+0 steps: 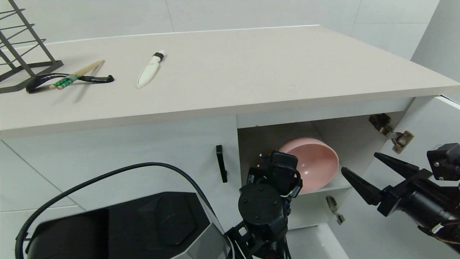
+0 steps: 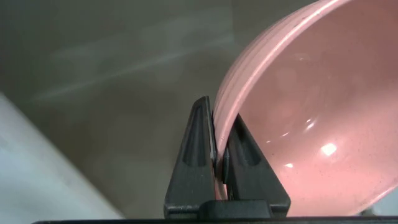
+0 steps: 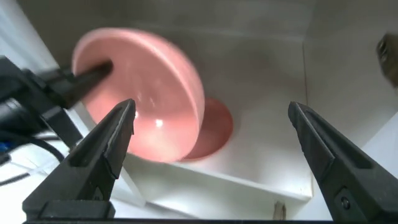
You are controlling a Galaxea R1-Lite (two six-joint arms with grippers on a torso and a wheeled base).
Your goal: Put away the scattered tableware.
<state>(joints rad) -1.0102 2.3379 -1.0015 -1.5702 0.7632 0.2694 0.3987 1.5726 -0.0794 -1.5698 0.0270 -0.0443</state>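
Note:
A pink bowl (image 1: 318,163) is held tilted at the open cabinet. My left gripper (image 2: 217,124) is shut on the bowl's rim (image 2: 311,106), one finger on each side. It also shows as the left gripper (image 3: 93,71) at the bowl (image 3: 149,93). Behind the bowl, something pink and flat (image 3: 217,127) lies on the shelf. My right gripper (image 1: 358,162) hangs open just outside the cabinet, to the right of the bowl. On the counter lie chopsticks (image 1: 77,74), a black spoon (image 1: 64,79) and a white knife (image 1: 149,70).
The right cabinet door (image 1: 431,118) is swung open beside my right arm, its hinges (image 1: 382,124) bare. The left door is closed, with a black handle (image 1: 221,163). A black wire rack (image 1: 21,46) stands at the counter's far left.

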